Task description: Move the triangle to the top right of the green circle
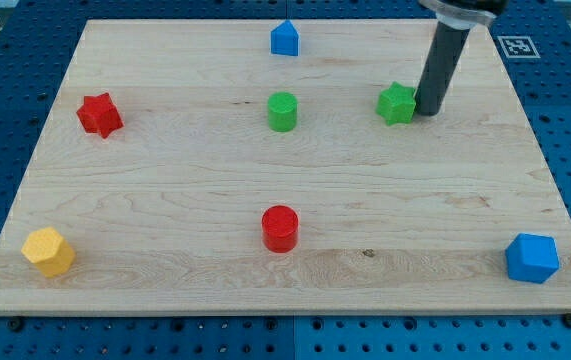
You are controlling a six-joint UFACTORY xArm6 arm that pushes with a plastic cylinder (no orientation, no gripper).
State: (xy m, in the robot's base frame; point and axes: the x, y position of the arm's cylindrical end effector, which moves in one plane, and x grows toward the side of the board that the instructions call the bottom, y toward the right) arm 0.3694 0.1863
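Observation:
The blue triangle-topped block [284,38] sits near the view's top centre of the wooden board [165,190]. The green circle [282,111] stands below it, a little above the board's middle. My tip [428,111] is at the view's upper right, just right of the green star [397,103], close to or touching it. The tip is far right of the green circle and well right and below the blue triangle block.
A red star [99,115] lies at the view's left. A red circle [280,228] stands below centre. A yellow hexagon block [48,251] is at the bottom left and a blue block [532,258] at the bottom right.

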